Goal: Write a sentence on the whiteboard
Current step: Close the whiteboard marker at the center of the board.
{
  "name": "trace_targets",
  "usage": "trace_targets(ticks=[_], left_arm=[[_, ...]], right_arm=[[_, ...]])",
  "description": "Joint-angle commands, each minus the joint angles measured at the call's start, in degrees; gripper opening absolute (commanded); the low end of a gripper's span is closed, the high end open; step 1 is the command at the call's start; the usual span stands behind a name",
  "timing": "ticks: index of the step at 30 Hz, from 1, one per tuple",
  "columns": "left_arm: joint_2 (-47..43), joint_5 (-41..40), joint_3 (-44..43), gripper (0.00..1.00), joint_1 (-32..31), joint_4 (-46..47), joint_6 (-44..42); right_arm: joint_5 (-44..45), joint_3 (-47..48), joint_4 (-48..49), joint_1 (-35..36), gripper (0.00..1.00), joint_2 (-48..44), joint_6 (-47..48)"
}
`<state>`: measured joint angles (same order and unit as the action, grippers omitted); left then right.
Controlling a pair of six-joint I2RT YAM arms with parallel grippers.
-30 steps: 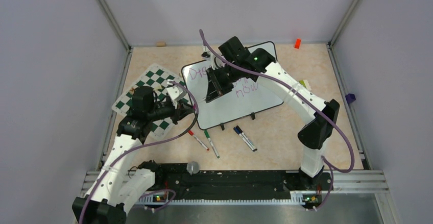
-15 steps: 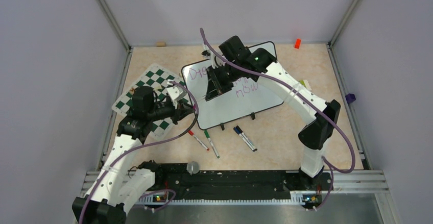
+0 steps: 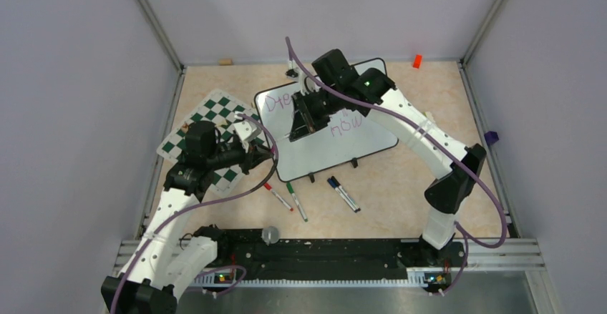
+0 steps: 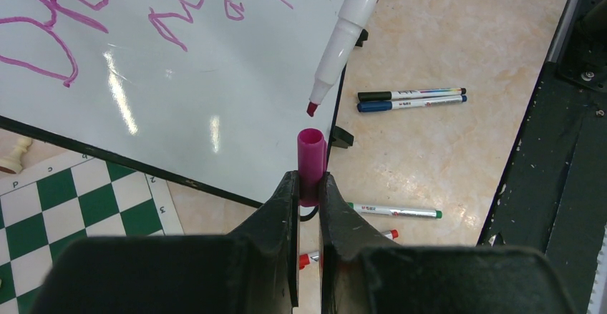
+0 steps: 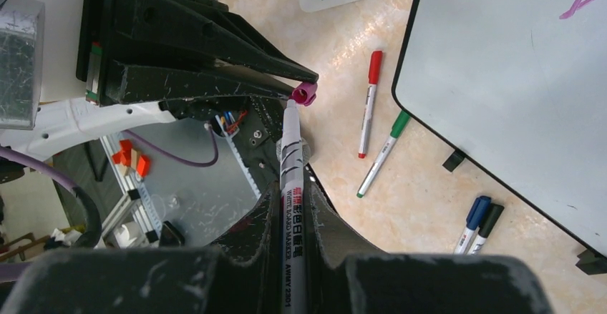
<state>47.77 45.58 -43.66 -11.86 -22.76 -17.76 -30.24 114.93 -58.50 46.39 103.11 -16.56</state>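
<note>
1. Currently I am watching the left gripper (image 4: 309, 185) pinching a pink cap (image 4: 311, 149).
2. The right gripper (image 5: 292, 210) is clamping a marker (image 5: 290, 149), its tip hanging just above that cap.
3. The whiteboard (image 3: 358, 142) is lying on the desk (image 3: 401, 178), carrying the sentence (image 3: 275, 101).

Whiteboard (image 3: 361, 146): middle of the table (image 3: 408, 178).
Sentence (image 3: 275, 102): from the whiteboard's far-left part to right of its middle.
Chess mat (image 3: 215, 114): just left of the whiteboard.
Loose markers (image 3: 296, 199): on the table, near of the whiteboard.
Cap (image 4: 311, 146): in the left gripper (image 4: 308, 180), at the whiteboard's near-left edge.
Marker (image 5: 291, 149): in the right gripper (image 5: 292, 196), tip just beside the cap, not touching.
</note>
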Motion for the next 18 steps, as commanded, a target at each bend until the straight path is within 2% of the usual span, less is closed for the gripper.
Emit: trace_targets(ticks=[1,18], left_arm=[[-0.7,0.5,-0.7,0.0,-0.4,0.8,-0.3],[-0.7,1.0,-1.0,0.0,-0.7,0.9,-0.3]], right_arm=[[-1.1,-0.8,2.0,0.8,0.0,-3.0,0.5],[-1.4,-1.8,2.3,0.9,0.0,-2.6,0.9]])
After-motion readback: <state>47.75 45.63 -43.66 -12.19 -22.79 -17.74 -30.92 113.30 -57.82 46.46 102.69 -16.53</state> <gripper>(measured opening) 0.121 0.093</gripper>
